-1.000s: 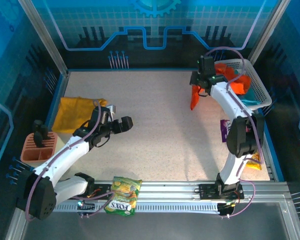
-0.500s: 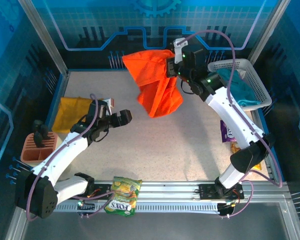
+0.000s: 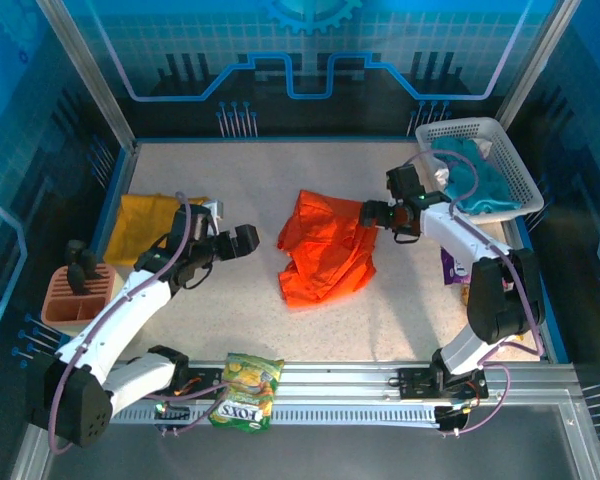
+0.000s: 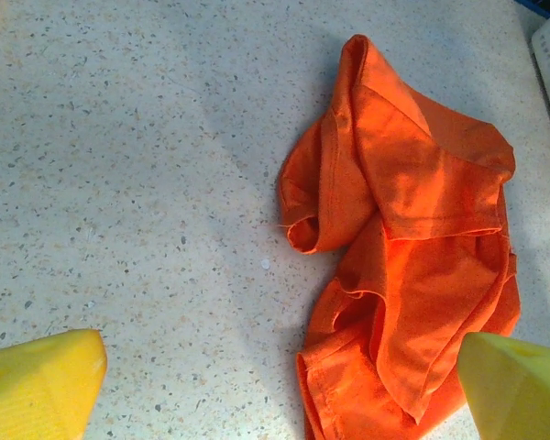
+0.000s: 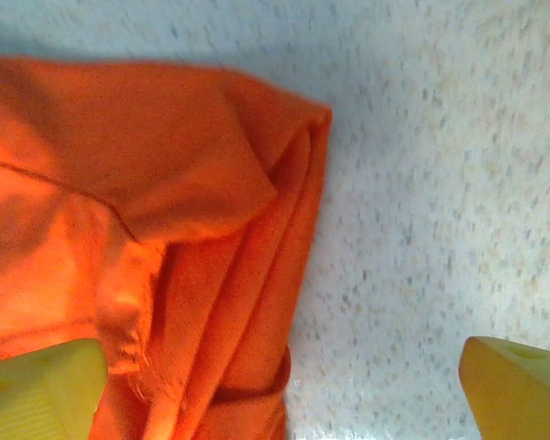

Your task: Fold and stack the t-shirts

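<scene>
Both spread, left end effector [image 3: 246, 240], right end effector [image 3: 369, 213], orange shirt [image 3: 325, 252] on speckled table [image 3: 280, 170], blue walls [image 3: 310, 45]

Crumpled orange t-shirt [image 3: 325, 250] centre; mustard t-shirt [image 3: 140, 225] left.

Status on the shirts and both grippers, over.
Left gripper open, empty. Right gripper open at edge of orange t-shirt. Shirt crumpled mid-table, unfolded; mustard-yellow t-shirt apart, far left. Snack bag on near rail.

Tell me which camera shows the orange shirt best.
Top external: the whole crumpled orange t-shirt is in frame. Left wrist shows most of it, clipped at the bottom; right wrist catches one bunched edge close up.
</scene>
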Available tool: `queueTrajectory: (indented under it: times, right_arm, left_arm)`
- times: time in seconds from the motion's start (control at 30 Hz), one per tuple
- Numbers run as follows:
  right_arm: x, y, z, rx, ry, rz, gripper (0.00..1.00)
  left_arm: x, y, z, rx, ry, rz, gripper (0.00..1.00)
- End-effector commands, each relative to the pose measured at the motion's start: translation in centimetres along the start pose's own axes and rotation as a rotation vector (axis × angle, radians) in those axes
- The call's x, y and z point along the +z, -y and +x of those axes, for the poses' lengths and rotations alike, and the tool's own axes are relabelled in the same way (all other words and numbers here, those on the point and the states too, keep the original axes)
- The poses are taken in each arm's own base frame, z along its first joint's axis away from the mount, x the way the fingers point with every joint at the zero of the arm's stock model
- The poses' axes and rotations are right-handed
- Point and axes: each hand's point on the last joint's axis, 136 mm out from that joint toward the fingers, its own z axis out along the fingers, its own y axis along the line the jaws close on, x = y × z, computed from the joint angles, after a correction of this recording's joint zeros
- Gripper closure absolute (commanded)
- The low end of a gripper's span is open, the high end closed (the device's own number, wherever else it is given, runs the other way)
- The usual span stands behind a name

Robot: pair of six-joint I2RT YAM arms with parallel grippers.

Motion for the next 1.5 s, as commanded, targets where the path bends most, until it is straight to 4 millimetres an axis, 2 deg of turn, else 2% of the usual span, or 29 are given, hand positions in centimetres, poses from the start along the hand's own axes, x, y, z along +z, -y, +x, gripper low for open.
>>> queueTrajectory:
  times: [0.0,0.13,0.23,0.3,0.53,0.67,0.73,0.8,0.87,0.93,0.97,1.1,1.23,1.3,1.47]
  right_arm:
    - [-0.5,-1.5,1.0,-0.023,-0.002,-0.053,0.0]
    - [-0.4,-3.9,3.2,-0.136,-0.007,-0.062,0.0]
    - [-0.1,-4.5,5.0,-0.187,-0.005,-0.022,0.0]
    - [0.0,-4.6,6.1,-0.169,-0.022,-0.049,0.0]
    - [-0.5,-3.3,9.4,-0.045,-0.021,-0.087,0.0]
    - [-1.3,-3.2,10.2,-0.056,-0.031,-0.088,0.0]
    - [-1.7,-2.9,10.3,-0.066,-0.03,-0.08,0.01]
    - [-2.1,-2.3,10.3,-0.073,-0.015,-0.056,0.02]
    - [-2.3,-1.7,10.3,-0.072,0.004,-0.041,0.04]
    - [-2.6,-1.5,10.2,-0.069,0.023,-0.043,0.07]
    - [-2.6,-1.5,10.2,-0.066,0.032,-0.048,0.08]
    - [-2.4,-2.5,10.0,-0.063,0.058,-0.107,0.12]
    - [-3.6,-6.9,9.1,-0.164,0.099,-0.269,0.08]
    - [-4.7,-9.0,8.7,-0.24,0.129,-0.305,0.06]
    - [-6.8,-12.9,8.0,-0.353,0.235,-0.371,0.03]
  left_arm:
    - [1.2,-0.6,2.2,-0.025,-0.066,-0.031,0.01]
    - [3.2,-0.2,4.0,-0.033,-0.109,-0.045,0.03]
    - [5.5,0.6,5.2,-0.063,-0.142,-0.039,0.1]
    - [7.1,1.8,5.7,-0.071,-0.155,-0.02,0.16]
    - [11.8,7.0,7.1,-0.068,-0.213,-0.011,0.16]
    - [14.0,8.8,7.5,-0.073,-0.201,-0.026,0.21]
    - [15.1,9.7,7.4,-0.081,-0.211,-0.013,0.27]
    - [15.9,10.5,7.2,-0.064,-0.226,-0.002,0.4]
    - [15.9,11.1,6.5,-0.047,-0.215,0.006,0.62]
    - [15.1,11.5,5.0,-0.018,-0.176,0.005,0.81]
    - [14.5,11.7,4.3,0.0,-0.163,0.002,0.85]
    - [10.5,13.7,1.0,0.075,-0.137,0.059,0.9]
    - [7.2,15.1,-1.1,0.13,-0.137,0.084,0.9]
    - [6.8,15.3,-1.5,0.137,-0.139,0.093,0.89]
    - [7.5,15.1,-1.3,0.11,-0.163,0.107,0.88]
